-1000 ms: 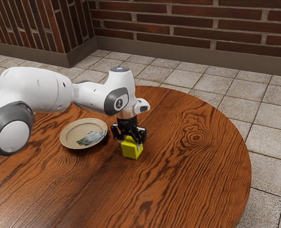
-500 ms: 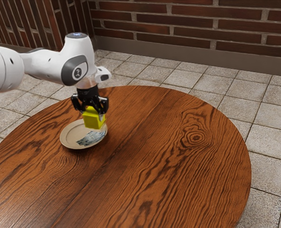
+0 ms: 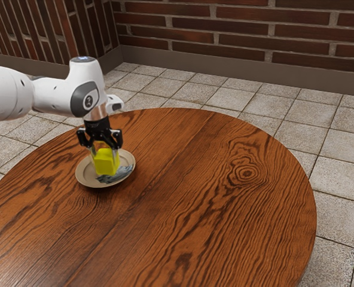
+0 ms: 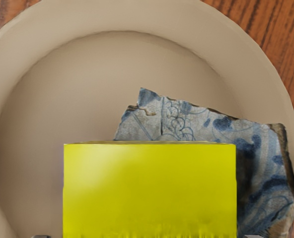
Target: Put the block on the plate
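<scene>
At the black gripper's (image 3: 106, 156) six o'clock, the yellow block (image 3: 107, 164) is showing within the plate's (image 3: 86, 174) rim, likely light, stiff, slippery, best taken by opposite flat sides, its being clasped remaining impossible to tell.

the arm (image 3: 51, 95) reaches in from the exterior view's left, the pincer (image 3: 106, 156) pointing down with its fingers apart.

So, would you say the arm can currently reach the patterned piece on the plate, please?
Probably not directly: the yellow block, at the gripper, is in the way, hiding part of the patterned piece.
</scene>
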